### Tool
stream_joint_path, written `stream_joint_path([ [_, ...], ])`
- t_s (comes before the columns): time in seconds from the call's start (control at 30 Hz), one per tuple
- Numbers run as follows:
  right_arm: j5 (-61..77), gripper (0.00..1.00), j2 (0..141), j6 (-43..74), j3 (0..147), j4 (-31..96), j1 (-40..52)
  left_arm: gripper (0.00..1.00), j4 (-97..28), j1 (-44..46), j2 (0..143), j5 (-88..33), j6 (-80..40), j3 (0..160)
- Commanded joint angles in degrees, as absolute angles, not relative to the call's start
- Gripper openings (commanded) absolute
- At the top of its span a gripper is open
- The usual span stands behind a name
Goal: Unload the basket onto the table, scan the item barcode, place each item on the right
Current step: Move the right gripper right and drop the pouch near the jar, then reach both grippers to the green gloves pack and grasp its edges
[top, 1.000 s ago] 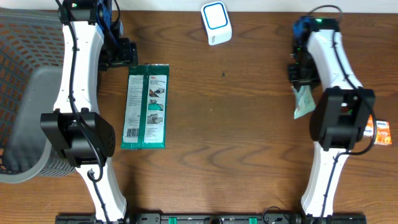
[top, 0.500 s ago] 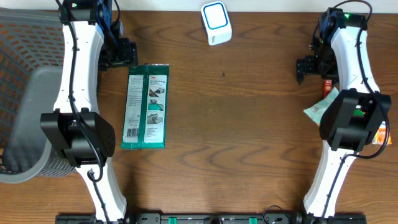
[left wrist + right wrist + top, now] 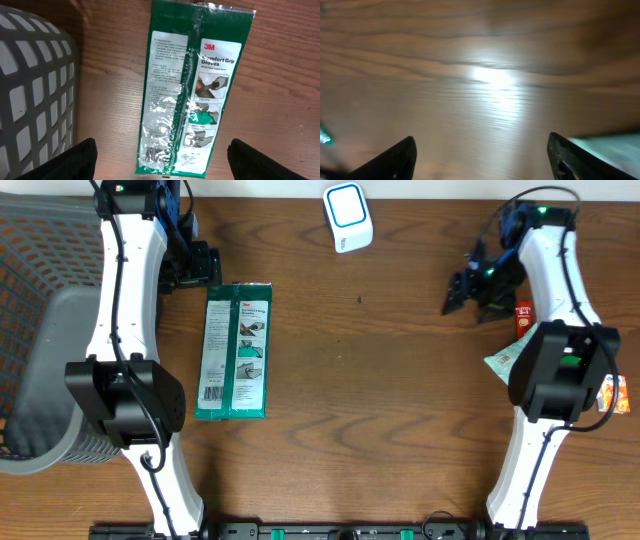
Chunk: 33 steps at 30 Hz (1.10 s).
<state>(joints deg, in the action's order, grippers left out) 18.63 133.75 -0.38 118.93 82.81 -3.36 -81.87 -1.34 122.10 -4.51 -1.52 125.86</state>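
A green 3M gloves packet (image 3: 236, 350) lies flat on the wooden table at the left, with its barcode (image 3: 157, 152) near the end closest to me. My left gripper (image 3: 205, 268) hovers open just beyond the packet's far end and holds nothing. In the left wrist view the packet (image 3: 192, 90) lies between and ahead of the gripper (image 3: 162, 167). The white and blue scanner (image 3: 348, 217) stands at the back centre. My right gripper (image 3: 470, 293) is open over bare wood at the right. Its wrist view is blurred and shows nothing between its fingers (image 3: 395, 160).
A grey mesh basket (image 3: 40, 330) fills the left edge and shows beside the packet in the left wrist view (image 3: 35, 85). At the right, by the right arm, lie a pale green pouch (image 3: 503, 361), a small red item (image 3: 523, 313) and an orange packet (image 3: 615, 393).
My right gripper has opened and let go of the pale green pouch, which now lies at the right. That gripper then swung back and to the left. The left arm has not moved.
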Motion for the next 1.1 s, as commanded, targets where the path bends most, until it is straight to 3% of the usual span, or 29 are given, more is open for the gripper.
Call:
stream_joint_path([
  [0.0,28.9,0.86,132.4,-0.7,114.0,78.8,1.7,0.84,-82.0,-1.5,120.6,-4.2,-1.6,125.8],
  [0.13,32.0,0.99,132.4,1.8,107.0,68.4,8.4,0.84,-82.0,-1.5,120.6,-4.2,-1.6,125.8],
  [0.6,31.3,0.99,132.4,21.9,89.0,33.3,28.8,0.84,-82.0,-1.5,120.6,-4.2,-1.6,125.8],
  [0.87,28.3,0.99,132.4,22.0,88.7,33.2,33.1,0.84,-81.6,-1.5,120.6,-4.5,-1.6,125.8],
  [1.07,27.0,0.99,132.4,22.0,88.7,32.4,33.8,0.84,-85.4,-1.5,120.6,-11.8,-2.7,125.8],
])
